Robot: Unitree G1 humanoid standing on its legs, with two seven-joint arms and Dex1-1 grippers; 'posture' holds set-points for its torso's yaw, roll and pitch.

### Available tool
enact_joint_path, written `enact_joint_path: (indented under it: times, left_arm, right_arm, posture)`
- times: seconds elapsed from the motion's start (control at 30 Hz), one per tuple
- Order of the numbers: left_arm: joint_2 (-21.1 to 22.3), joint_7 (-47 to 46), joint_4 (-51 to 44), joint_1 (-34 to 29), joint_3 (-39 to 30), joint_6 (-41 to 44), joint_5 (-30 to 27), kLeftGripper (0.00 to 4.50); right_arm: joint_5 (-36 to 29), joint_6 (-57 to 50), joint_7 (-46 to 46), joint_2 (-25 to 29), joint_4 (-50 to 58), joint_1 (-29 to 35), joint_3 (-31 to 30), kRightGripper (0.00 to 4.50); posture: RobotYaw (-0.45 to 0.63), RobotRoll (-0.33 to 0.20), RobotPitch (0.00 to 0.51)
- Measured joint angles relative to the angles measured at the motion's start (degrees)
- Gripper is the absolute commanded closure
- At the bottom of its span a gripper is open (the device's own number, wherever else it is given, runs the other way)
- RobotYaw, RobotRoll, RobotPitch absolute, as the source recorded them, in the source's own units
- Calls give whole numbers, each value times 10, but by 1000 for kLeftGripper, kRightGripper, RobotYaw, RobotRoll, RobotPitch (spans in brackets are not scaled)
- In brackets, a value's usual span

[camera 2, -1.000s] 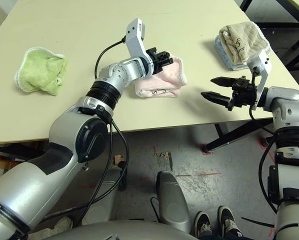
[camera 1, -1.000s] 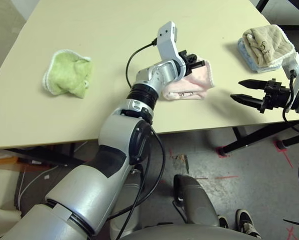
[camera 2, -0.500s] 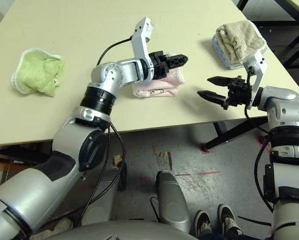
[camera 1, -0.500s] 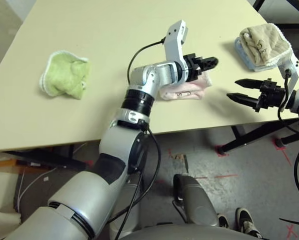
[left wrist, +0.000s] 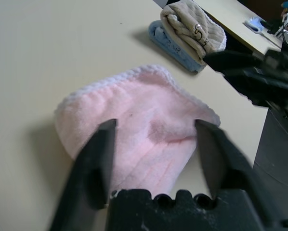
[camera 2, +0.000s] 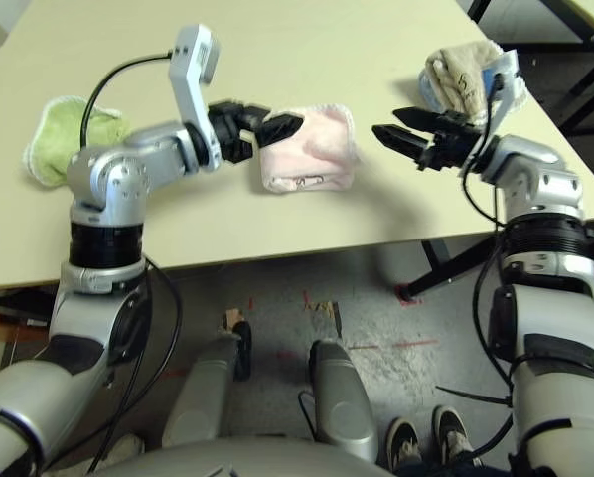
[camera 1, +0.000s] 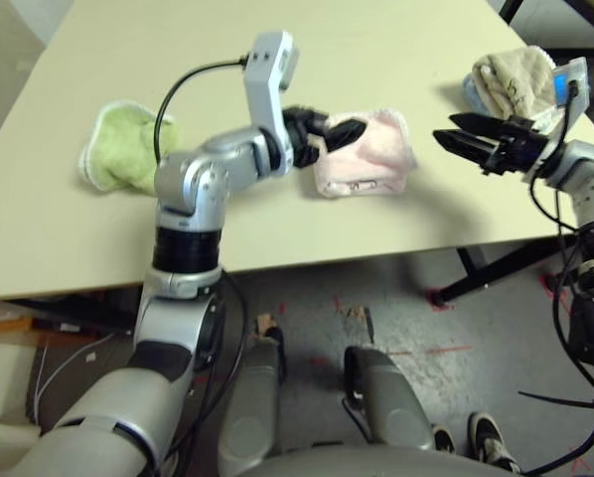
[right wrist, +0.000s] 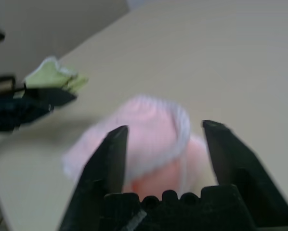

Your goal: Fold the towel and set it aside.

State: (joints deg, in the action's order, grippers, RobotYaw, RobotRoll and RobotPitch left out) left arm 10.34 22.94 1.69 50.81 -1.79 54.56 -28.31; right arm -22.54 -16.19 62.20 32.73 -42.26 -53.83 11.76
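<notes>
The pink towel [camera 1: 367, 156] lies folded into a small bundle on the beige table [camera 1: 277, 214], near the front edge. My left gripper [camera 1: 349, 130] is open, with its fingertips at the towel's left edge and nothing between them. In the left wrist view the towel [left wrist: 134, 120] lies just ahead of the spread fingers [left wrist: 98, 159]. My right gripper [camera 1: 446, 129] hovers open a short way to the right of the towel, pointing at it. The right wrist view shows the towel [right wrist: 149, 139] beyond its spread fingers [right wrist: 112, 154].
A light-green fluffy cloth [camera 1: 128, 149] lies at the table's left. A beige towel on a blue layer [camera 1: 516, 79] sits at the right corner, just behind my right gripper. The table's front edge runs close below the pink towel.
My left gripper has opened and drawn back to the towel's left side. My right gripper has moved up and in over the table toward the towel.
</notes>
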Motion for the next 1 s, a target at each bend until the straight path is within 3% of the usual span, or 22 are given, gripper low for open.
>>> enact_joint_path:
  times: [0.17, 0.2, 0.43, 0.67, 1.0]
  left_arm:
    - [-4, 12, 28, -2, 17, -50, 20, 4403]
    - [-6, 16, 36, -2, 23, -58, 24, 4500]
    - [-12, 50, 108, -1, 79, -110, 69, 4500]
    - [-13, 57, 172, -2, 116, -125, 120, 4500]
    - [-11, 62, 144, -21, 114, -109, 130, 4500]
  right_arm:
    - [7, 23, -20, -39, -12, -31, -2, 4058]
    - [8, 27, -20, -46, -13, -36, -4, 4453]
    - [56, 59, -20, -83, -51, -54, -61, 4453]
    - [144, 80, -34, -78, -140, -46, -127, 4453]
    - [149, 143, -43, -74, -194, -45, -109, 4453]
  posture:
    - [35, 0, 188]
    - [35, 0, 188]
    - [46, 0, 188]
    - [51, 0, 195]
    - [48, 0, 207]
